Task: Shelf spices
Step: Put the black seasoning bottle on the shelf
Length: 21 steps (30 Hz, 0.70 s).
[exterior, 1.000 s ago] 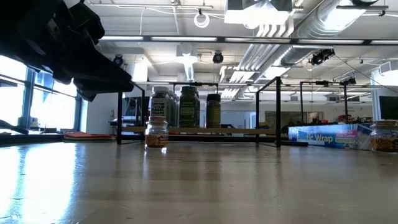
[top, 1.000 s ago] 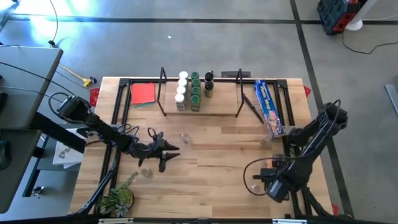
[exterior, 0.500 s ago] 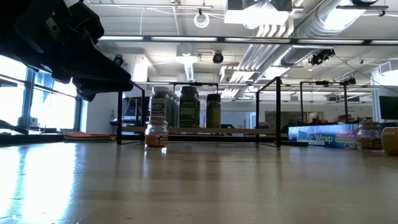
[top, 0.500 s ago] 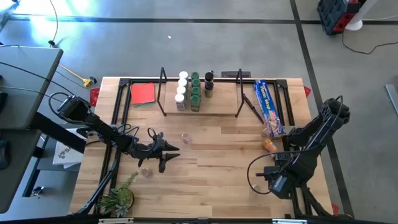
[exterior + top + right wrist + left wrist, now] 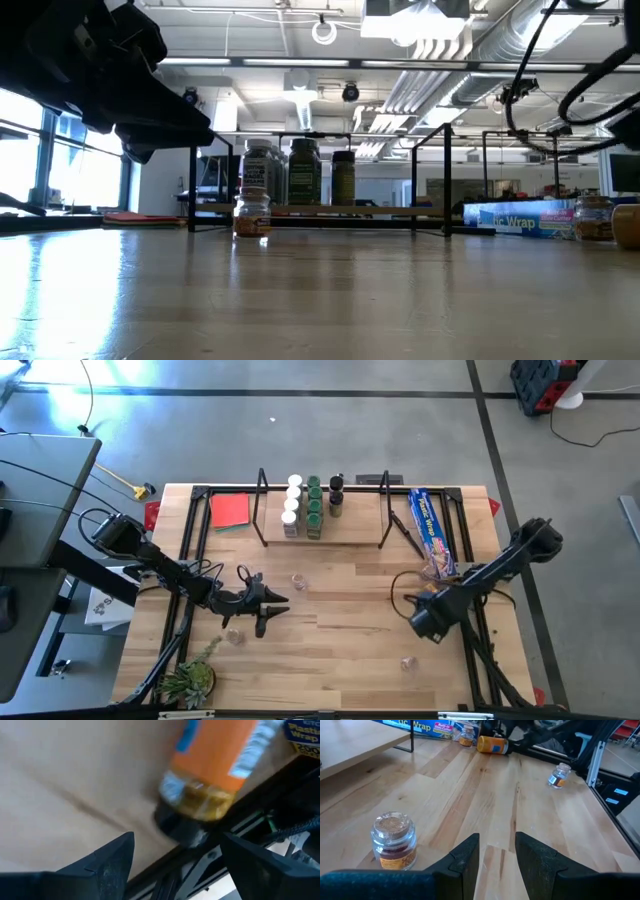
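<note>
Wooden counter under everything. Shelf at far edge, carrying two rows of spices plus two black-topped jars. Blue box beside shelf on right. Left hand low over counter's left half, fingers slightly apart, empty; clear jar just beside it. Right hand spread wide, empty, close over tipped orange jar near blue box. Loose jar at near right.

Pale wood table – satin sheen, clear glass jar, black wire shelf
</note>
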Motion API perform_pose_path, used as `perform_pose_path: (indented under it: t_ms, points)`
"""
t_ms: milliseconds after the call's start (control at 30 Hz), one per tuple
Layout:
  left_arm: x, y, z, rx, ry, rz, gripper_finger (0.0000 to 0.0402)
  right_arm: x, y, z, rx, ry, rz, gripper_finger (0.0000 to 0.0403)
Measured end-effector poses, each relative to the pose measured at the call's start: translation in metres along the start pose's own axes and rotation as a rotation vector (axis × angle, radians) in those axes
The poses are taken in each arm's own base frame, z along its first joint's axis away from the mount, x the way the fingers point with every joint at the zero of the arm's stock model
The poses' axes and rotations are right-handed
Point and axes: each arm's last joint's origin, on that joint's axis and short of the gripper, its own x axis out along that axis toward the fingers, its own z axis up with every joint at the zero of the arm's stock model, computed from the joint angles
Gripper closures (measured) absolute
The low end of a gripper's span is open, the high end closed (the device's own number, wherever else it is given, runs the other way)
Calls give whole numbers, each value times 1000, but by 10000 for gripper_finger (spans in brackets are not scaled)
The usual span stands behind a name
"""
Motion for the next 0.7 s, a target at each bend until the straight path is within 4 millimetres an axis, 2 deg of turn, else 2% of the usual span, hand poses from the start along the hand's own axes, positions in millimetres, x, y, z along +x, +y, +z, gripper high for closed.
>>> perform_pose_path:
  t_ms: [233,367,533,700]
  points:
    - [0,0,0,-8,0,0,280,28,-7,19,62,32,90,139]
    - [0,0,0,-11,-1,-1,280,34,-8,22,68,35,128,178]
    - [2,-3,5,15,-19,2,280,19,0,26,45,-81,121,275]
    - [11,-19,27,134,-71,5,280,-6,12,28,-66,-181,173,368]
